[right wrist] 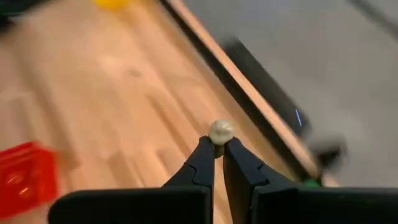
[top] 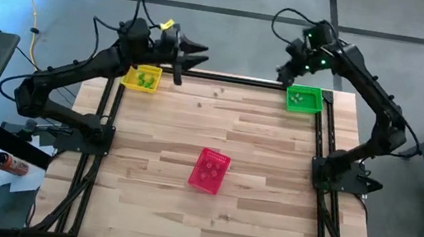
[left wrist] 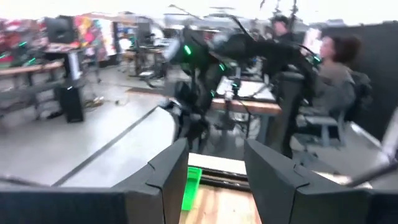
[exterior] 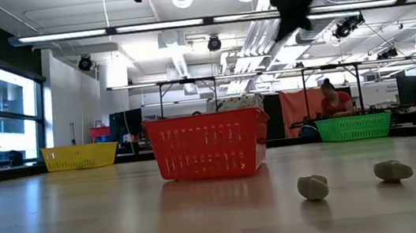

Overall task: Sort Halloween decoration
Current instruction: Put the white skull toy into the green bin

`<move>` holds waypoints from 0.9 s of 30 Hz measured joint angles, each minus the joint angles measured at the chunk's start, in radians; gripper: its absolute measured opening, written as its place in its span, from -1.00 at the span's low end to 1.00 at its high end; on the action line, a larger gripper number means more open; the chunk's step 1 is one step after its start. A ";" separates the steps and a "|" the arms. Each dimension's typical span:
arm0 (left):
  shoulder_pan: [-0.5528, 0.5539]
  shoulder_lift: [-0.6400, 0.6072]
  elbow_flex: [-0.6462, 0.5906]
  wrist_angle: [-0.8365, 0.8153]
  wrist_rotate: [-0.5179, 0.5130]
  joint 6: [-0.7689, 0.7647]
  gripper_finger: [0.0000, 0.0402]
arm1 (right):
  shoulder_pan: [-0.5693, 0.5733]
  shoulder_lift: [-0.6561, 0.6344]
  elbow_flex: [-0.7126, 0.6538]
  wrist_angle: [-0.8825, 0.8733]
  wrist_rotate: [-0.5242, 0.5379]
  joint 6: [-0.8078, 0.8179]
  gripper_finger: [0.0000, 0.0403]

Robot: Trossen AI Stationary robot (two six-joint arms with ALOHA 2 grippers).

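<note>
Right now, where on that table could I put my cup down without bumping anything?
Bare wood runs between the yellow basket and the green basket, and on both sides of the pink basket. The far corners are crowded: the left gripper and right gripper hover by those baskets.

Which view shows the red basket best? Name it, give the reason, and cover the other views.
The low view: the red basket stands mid-frame, its whole mesh front showing. The high view shows it small, from above. The right wrist view catches only part. The left wrist view misses it.
</note>
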 joint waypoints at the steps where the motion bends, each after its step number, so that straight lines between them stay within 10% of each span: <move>1: 0.007 0.000 0.000 0.004 -0.016 -0.023 -0.27 | -0.018 -0.001 -0.036 -0.006 0.029 0.046 -0.96; 11: 0.058 0.000 0.000 0.117 -0.039 -0.012 -0.27 | -0.114 0.001 -0.477 0.181 0.412 0.466 -0.96; 27: 0.165 0.000 0.000 0.175 -0.030 0.058 -0.27 | -0.157 0.000 -0.685 0.483 0.490 0.961 -0.95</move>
